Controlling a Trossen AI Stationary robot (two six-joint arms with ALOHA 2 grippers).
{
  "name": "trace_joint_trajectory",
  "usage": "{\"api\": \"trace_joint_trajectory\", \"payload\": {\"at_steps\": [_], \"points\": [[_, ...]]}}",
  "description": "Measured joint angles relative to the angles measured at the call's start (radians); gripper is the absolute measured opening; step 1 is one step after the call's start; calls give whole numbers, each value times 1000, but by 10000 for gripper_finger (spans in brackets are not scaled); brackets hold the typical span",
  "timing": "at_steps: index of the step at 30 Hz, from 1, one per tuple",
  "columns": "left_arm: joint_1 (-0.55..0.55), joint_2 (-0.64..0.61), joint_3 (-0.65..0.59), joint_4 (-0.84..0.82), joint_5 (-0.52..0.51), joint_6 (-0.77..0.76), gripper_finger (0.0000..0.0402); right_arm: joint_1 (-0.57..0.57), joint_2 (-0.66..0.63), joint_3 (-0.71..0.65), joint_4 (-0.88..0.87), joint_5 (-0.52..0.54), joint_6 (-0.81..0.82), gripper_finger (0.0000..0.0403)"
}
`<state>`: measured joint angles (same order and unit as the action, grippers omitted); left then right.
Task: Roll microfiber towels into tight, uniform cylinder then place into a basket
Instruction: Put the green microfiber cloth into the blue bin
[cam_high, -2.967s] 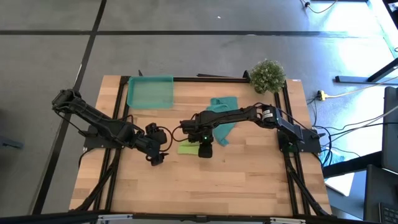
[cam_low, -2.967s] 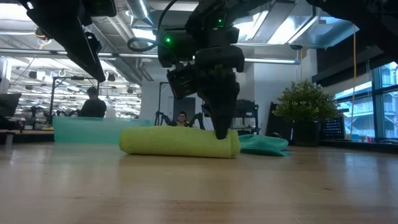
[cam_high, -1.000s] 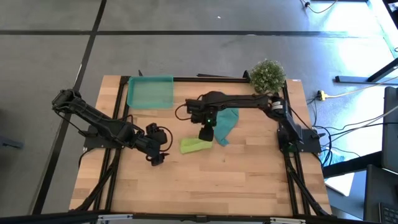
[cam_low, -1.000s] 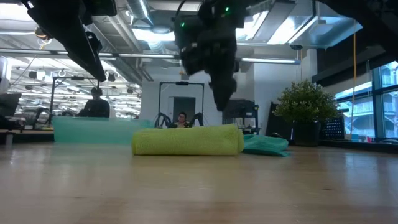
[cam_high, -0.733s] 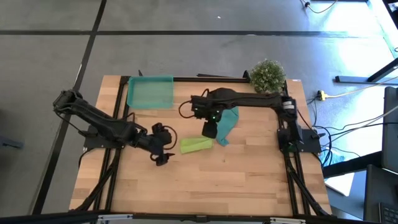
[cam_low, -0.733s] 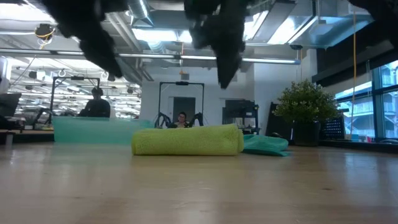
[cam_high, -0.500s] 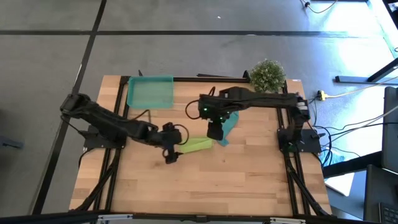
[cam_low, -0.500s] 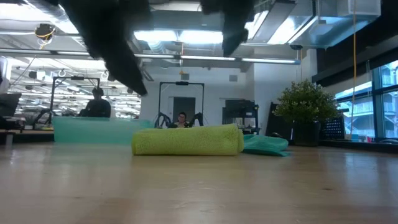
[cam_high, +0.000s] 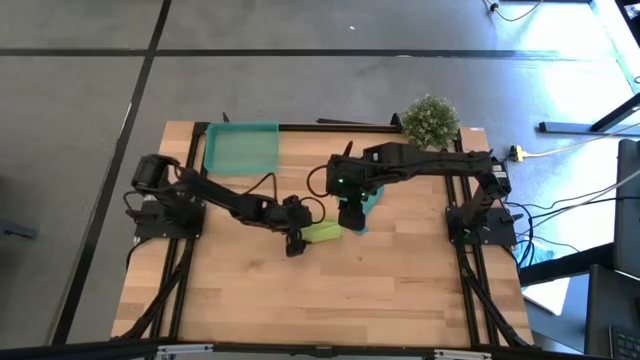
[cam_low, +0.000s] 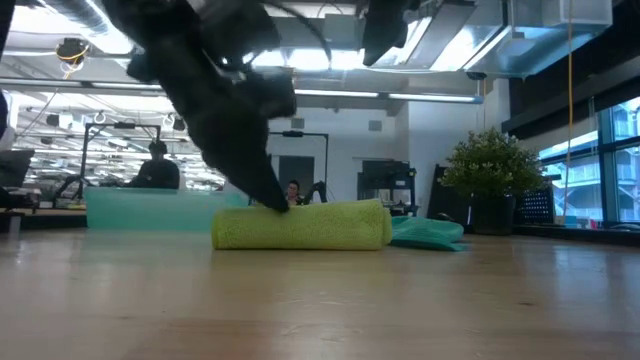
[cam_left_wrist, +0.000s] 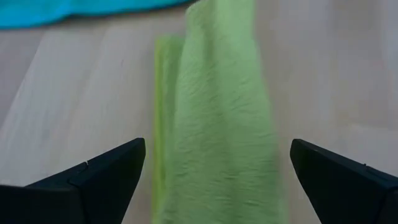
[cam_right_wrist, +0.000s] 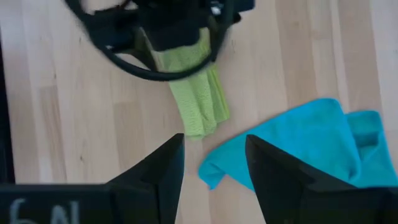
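The lime-green towel (cam_high: 322, 232) lies rolled into a short cylinder on the table's middle. It also shows in the low view (cam_low: 300, 225). My left gripper (cam_high: 296, 238) is open at the roll's left end. In the left wrist view its fingers stand on either side of the roll (cam_left_wrist: 214, 118) with a gap on each side. The teal towel (cam_high: 368, 198) lies crumpled to the roll's right and farther back. My right gripper (cam_right_wrist: 214, 155) is open and empty, high above the near edge of the teal towel (cam_right_wrist: 298, 146). The basket (cam_high: 241, 148) stands at the far left.
A potted plant (cam_high: 430, 120) stands at the table's far right corner. Bare wooden table (cam_high: 330, 300) lies along the near side. People and desks show in the room behind in the low view.
My left gripper has swept toward the table's right edge and come down over the green roll's left end, with its fingers astride it. My right gripper has risen and drawn back toward the right, over the teal towel. The green roll has stayed where it was.
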<state>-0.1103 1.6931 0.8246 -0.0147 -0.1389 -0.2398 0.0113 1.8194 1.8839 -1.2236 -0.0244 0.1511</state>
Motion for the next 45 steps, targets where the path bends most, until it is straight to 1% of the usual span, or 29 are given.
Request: {"api": "trace_joint_trajectory", "payload": {"at_steps": [6, 9, 25, 30, 40, 45], "points": [[18, 78, 0, 15, -1, 7, 396, 0, 0, 0, 0, 0, -4, 172], [18, 96, 4, 23, -5, 2, 396, 0, 0, 0, -1, 0, -4, 172], [13, 94, 2, 11, -9, 3, 396, -1, 0, 0, 0, 1, -1, 172], [-10, 95, 1, 18, -69, 2, 396, -1, 0, 0, 0, 38, 21, 172], [-43, 100, -3, 104, -82, -17, 396, -1, 0, 0, 0, 43, 27, 172], [-43, 100, -3, 102, -108, -48, 396, -1, 0, 0, 4, 43, 27, 172]]}}
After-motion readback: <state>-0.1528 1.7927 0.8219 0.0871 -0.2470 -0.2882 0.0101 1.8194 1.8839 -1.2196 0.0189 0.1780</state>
